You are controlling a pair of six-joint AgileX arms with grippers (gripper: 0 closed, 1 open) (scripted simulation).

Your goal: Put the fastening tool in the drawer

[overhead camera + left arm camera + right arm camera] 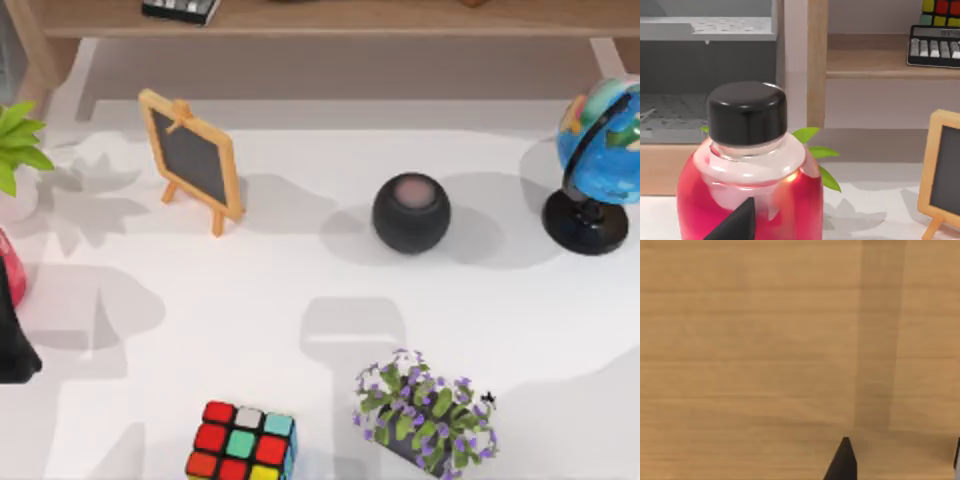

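Note:
The fastening tool is out of view, and so is the drawer. My left gripper (12, 350) is a black shape at the table's left edge, right beside a red bottle (8, 268). In the left wrist view that red bottle (747, 190) with a black cap stands close up, with one dark fingertip (737, 222) in front of its lower body. In the right wrist view my right gripper (900, 460) faces a plain wooden surface (765, 340), its two fingertips far apart and nothing between them.
On the table stand a small chalkboard easel (190, 160), a dark round speaker (411, 213), a globe (598, 160), a purple-flowered plant (425, 415), a colour cube (240, 445) and a green plant (15, 140). A wooden shelf (880, 65) holds a keyboard (935, 47); beside it is a grey perforated rack (705, 65).

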